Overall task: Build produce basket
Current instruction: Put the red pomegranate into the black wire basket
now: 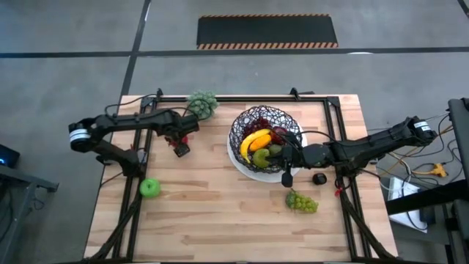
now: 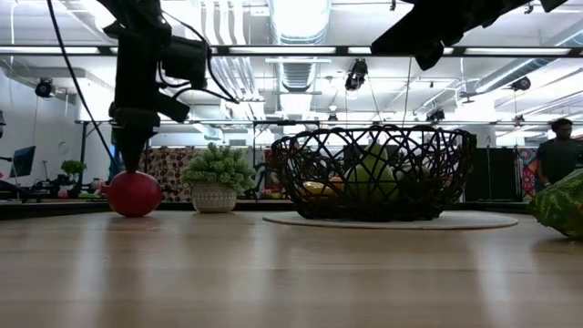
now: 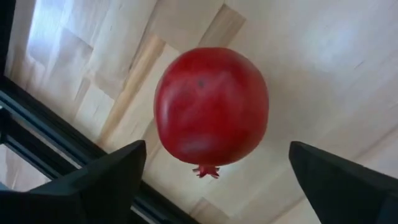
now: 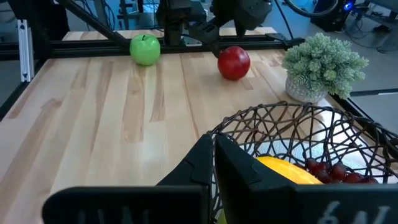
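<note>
Fruit fills the black wire basket [image 1: 249, 125] on its white plate: a yellow banana [image 1: 253, 139], dark red grapes [image 1: 279, 133] and a green pear [image 1: 261, 157]. Left gripper [image 1: 180, 138] hangs over a glossy red pomegranate [image 3: 211, 106] near the potted plant [image 1: 203, 103], fingers spread wide, touching nothing. Right gripper [image 1: 287, 163] sits at the basket's rim, fingers pressed together. A green apple [image 1: 149, 188] and green grapes [image 1: 302, 202] lie on the wooden table [image 1: 220, 220].

A potted plant [image 1: 203, 103] with grey-green leaves and a pale pot stands upright on the wooden table [image 1: 220, 213], near its far edge, just beyond the left end effector and well apart from the right one. A hazard-striped black mat [image 1: 267, 31] lies on the floor beyond the table. A person [image 2: 556, 162] stands in the background room.
</note>
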Motion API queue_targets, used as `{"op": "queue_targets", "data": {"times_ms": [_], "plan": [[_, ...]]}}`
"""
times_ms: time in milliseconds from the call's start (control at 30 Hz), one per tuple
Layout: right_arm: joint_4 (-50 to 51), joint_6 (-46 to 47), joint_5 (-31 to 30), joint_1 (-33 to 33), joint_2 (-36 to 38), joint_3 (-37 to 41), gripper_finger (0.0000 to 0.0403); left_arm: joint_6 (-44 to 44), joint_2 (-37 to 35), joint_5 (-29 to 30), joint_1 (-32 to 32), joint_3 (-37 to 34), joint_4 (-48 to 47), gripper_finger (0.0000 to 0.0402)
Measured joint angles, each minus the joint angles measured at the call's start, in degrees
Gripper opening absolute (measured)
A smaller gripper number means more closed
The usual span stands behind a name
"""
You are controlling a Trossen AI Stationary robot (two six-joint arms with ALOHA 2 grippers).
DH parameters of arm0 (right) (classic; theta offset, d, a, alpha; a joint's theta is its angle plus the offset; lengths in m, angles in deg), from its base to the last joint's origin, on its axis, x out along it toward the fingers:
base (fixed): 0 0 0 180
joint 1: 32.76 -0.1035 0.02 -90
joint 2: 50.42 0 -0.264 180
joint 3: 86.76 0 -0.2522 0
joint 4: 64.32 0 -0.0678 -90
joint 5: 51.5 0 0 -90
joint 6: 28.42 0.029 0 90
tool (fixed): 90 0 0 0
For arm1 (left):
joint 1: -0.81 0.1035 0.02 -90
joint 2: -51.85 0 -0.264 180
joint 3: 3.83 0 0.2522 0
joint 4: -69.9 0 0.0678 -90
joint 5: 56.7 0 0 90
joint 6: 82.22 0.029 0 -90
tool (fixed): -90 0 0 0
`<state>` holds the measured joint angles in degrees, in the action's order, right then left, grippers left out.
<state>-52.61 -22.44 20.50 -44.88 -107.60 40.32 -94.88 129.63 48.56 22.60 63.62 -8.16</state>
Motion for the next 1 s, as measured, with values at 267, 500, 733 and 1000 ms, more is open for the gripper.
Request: {"op": "queue_targets", "data": {"times_ms": [267,500,733,1000], "plan": [[0.01,0.0,0.02,0.0,0.0,0.0,0.0009,1.5,1.28,0.04,1.23,-0.35,1.91,0.0382],[0.07,0.54,0.17,0.0,0.0,0.0,0.0008,2.66,2.59,0.04,2.54,-0.37,2.69,0.0382],[0.07,0.61,0.2,0.0,0.0,0.07,0.0008,4.09,3.84,0.02,2.63,-0.51,3.53,0.0382],[0.09,0.86,0.2,0.0,0.0,0.15,0.0009,4.69,6.09,0.02,2.74,-0.59,4.71,0.0382]]}}
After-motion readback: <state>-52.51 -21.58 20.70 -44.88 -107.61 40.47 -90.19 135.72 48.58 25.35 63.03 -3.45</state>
